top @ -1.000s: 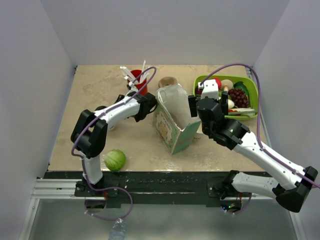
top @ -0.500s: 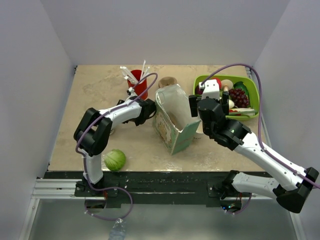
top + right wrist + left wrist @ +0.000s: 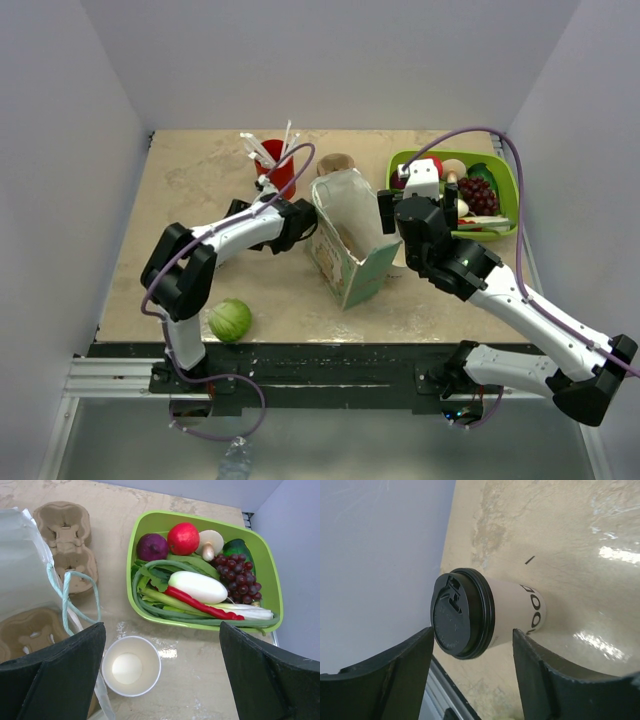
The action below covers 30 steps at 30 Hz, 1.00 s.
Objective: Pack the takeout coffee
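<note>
The takeout coffee [image 3: 490, 612], a white paper cup with a black lid, stands upright on the table near the left wall. My left gripper [image 3: 472, 647] is open. Its fingers [image 3: 405, 670] sit either side of the lid without touching the cup. In the top view the left arm's wrist [image 3: 290, 220] is beside the paper bag [image 3: 350, 235], and the arm hides the cup. My right gripper [image 3: 162, 672] is open and empty above a lidless white cup [image 3: 131, 666]; it also shows in the top view [image 3: 418, 205], right of the bag.
The open bag holds a cardboard cup carrier [image 3: 27, 630]. A second carrier [image 3: 65, 540] lies behind it. A green tray [image 3: 200, 521] of vegetables and grapes is at the back right. A red cup with straws [image 3: 275, 168] stands at the back, and a green cabbage [image 3: 229, 320] at the front left.
The left arm's elbow has shifted a little while its wrist stays beside the bag. The right arm has barely moved.
</note>
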Motion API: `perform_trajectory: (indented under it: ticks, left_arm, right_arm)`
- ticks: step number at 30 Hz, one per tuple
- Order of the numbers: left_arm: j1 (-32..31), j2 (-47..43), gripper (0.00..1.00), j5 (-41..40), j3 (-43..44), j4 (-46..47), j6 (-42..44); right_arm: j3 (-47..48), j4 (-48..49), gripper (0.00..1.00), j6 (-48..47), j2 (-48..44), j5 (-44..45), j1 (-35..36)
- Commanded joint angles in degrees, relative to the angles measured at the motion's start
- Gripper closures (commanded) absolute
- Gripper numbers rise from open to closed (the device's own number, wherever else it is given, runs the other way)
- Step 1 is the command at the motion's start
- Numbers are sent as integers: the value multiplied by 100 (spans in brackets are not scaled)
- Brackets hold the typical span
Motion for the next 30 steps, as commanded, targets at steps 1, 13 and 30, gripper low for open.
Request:
perform_trajectory:
  ticks: [1,13,30]
  left_arm:
    - [-96,-806,25,455,317,420,112]
    - [1055,-3249,0,3233,-630,1583,-386]
    - [1301,-4227,0,5415,-3585,5729,683]
  right_arm:
    - [-1,174,3,29,-48,228,11]
    - [-1,165,3,-6,-48,237,11]
    - [8,156,3,-32,110,140,11]
